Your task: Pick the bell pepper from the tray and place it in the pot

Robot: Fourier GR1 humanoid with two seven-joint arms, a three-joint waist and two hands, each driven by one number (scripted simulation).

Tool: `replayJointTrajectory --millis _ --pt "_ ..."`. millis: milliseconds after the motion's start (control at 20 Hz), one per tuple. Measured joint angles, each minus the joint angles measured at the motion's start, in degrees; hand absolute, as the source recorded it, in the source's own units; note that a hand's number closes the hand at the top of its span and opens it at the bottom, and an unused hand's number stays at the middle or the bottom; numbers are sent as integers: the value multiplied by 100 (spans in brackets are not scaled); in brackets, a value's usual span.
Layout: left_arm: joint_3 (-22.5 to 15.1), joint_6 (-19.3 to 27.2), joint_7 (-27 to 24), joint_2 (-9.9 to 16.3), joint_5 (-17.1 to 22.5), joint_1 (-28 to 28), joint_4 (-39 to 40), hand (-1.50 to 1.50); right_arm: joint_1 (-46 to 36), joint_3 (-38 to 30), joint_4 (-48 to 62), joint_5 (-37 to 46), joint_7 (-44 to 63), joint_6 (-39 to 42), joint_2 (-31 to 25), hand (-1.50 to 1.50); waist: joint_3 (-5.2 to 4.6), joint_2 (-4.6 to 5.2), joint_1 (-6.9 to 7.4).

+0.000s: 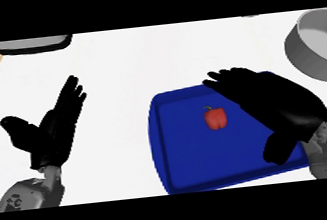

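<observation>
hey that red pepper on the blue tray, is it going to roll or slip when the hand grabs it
Probably somewhat. The pepper looks rounded and glossy, so it may slip or roll if nudged. It seems to lie loose on the flat tray, with nothing bracing it. It looks small beside the open right hand, so likely light.

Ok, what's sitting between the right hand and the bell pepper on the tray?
Nothing: in the head view only bare blue tray floor separates the open right hand from the bell pepper.

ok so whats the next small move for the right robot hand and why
Probably shift the right robot hand left and down onto the bell pepper: it hovers open over the blue tray, just right of the pepper, which lies ungrasped.
</observation>
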Motion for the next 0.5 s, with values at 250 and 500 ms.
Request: replayJointTrajectory --millis 250,500 --pt "121 -143 11 2 -52 227 -157 0 134 146 270 475 -3 154 83 -150 2 1 6" --pt "250 -251 143 -121 -162 172 -195 0 323 266 499 1120 -94 59 302 -150 3 2 -3"
